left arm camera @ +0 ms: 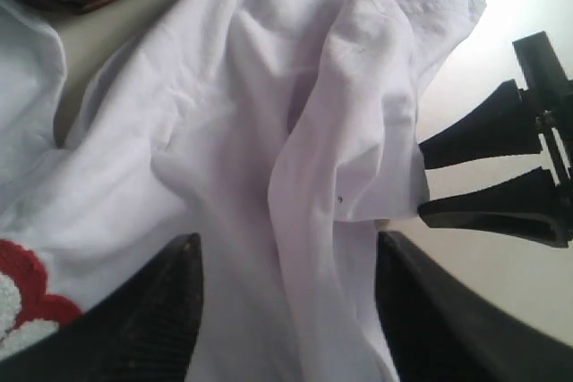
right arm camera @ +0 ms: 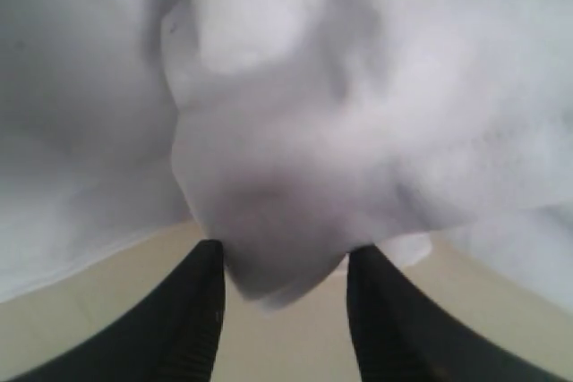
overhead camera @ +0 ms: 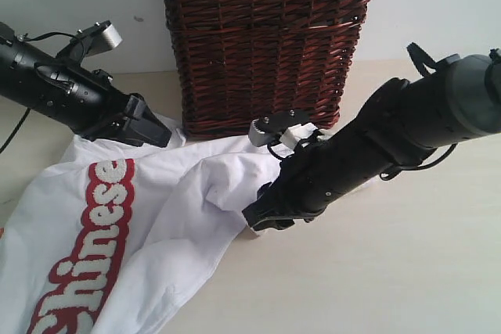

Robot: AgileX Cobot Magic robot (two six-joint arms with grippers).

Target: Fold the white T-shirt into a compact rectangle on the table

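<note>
Rumpled white cloth lies below the wide-set fingers (left arm camera: pixel 183 310) of the left gripper (left arm camera: pixel 288 237). They stand open, hovering above the white T-shirt (overhead camera: pixel 156 224) without pinching it. Close by, the right gripper (right arm camera: pixel 285 248) has its fingers parted too, with a bunched corner of the shirt's edge poking in between the tips. To my eye they have not clamped on it, though the cloth nearly fills the gap. The rest of the shirt spreads away from both sets of fingers across the table (overhead camera: pixel 376 271), lettered front up and creased, in front of the wicker basket (overhead camera: pixel 266 44). I'd judge this to be the gripping stage ahead of a first fold, since nothing is squared yet. Next, each pair of fingers needs to close on the cloth's edge. The two then need to draw apart and pull it flat.
</note>
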